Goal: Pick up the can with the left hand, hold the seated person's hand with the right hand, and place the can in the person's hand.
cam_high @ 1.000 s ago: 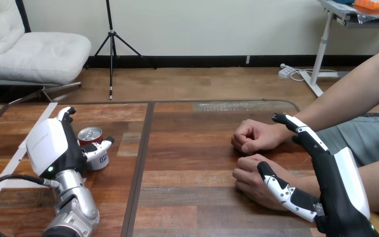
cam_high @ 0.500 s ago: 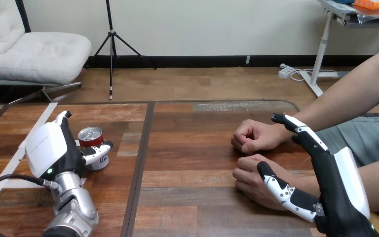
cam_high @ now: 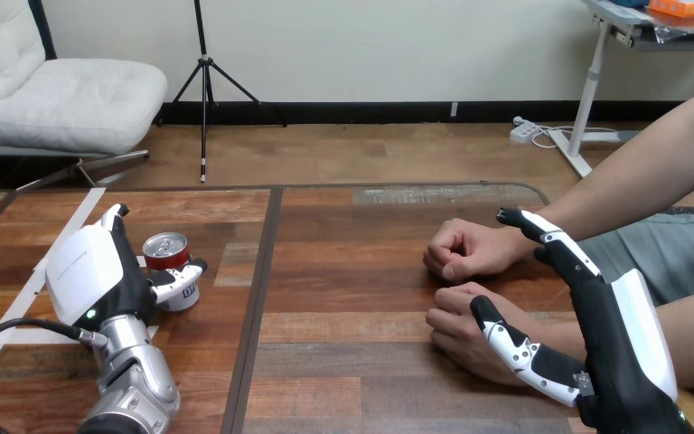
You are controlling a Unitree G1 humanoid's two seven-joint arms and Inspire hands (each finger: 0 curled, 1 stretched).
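L hand [cam_high: 95, 271] round can [cam_high: 164, 246], contact unclear

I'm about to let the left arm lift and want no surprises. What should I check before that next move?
1. Can upright on the table: ok.
2. Left hand beside the can: ok.
3. Left hand's grip closed on the can: cannot tell.
4. Right hand holding the person's near hand: not ok; it is open, over that hand, not curled round it.
5. The person's near hand and far hand open to receive: not ok; both are fists.
6. Table between can and person bare: ok.
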